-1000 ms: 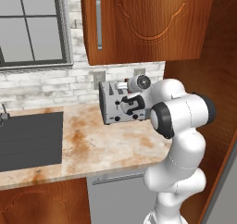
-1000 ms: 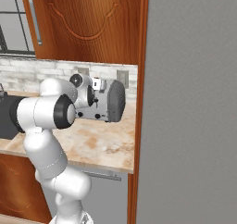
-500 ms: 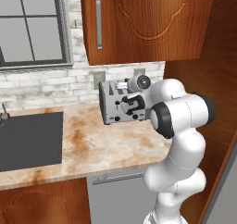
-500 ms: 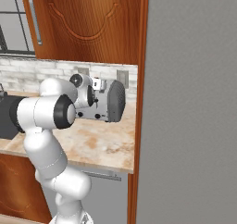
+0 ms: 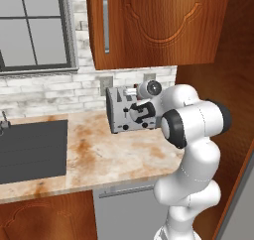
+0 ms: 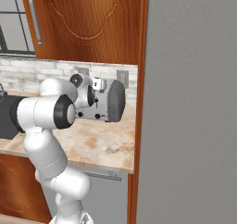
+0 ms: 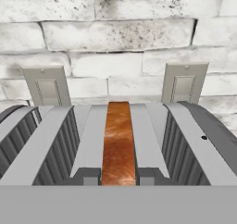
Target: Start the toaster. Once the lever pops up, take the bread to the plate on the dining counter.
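In the left base view, a dark sink (image 5: 31, 150) sits at the left edge, sunk into a marbled bench (image 5: 104, 157) that runs across the middle of the frame below a window (image 5: 34, 28) and a white brick wall (image 5: 44, 92). Just right of centre, the silver-grey toaster (image 5: 119, 112) stands at the back of the bench against the wall, under a brown wooden cabinet (image 5: 158, 23). The white arm rises from the lower right and bends in to the toaster's front, where the claw (image 5: 140, 112) is at the top, with a finger on either side of the bread; whether they touch it cannot be told. In the right base view, the toaster (image 6: 111, 100) shows left of centre, with a grey panel (image 6: 190, 102) to its right. In the hand view, the bread (image 7: 118, 142) stands upright in a middle slot of the toaster, centre frame, with two wall outlets (image 7: 183, 84) behind.
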Tool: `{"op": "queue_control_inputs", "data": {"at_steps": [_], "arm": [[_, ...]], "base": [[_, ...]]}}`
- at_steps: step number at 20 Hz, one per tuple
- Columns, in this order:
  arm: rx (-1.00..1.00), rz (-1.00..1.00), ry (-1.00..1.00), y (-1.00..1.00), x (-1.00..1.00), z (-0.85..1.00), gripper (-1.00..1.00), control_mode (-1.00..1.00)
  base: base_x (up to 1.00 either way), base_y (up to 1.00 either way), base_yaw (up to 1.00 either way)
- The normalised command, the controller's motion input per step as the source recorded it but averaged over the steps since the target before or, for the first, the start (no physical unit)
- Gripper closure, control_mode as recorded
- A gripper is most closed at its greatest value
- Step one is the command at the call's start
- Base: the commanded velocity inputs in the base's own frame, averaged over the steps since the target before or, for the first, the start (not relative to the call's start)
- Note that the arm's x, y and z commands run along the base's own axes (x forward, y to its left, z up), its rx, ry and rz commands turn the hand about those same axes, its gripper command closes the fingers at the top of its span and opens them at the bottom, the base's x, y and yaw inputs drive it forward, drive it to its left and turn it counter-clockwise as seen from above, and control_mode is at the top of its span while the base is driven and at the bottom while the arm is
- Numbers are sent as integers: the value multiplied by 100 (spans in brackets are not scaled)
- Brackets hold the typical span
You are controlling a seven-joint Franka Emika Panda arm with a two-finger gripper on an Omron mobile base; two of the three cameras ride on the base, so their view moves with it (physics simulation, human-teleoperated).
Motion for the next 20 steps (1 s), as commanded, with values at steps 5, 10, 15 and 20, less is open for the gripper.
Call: {"op": "queue_control_inputs", "data": {"at_steps": [5,10,15,20], "arm": [[0,0,0,0,0,3,100,-100],[0,0,-1,0,0,9,100,-100],[0,0,-2,0,0,17,100,-100],[0,0,0,0,0,26,100,-100]], "base": [[0,0,0],[0,0,0],[0,0,0],[0,0,0]]}}
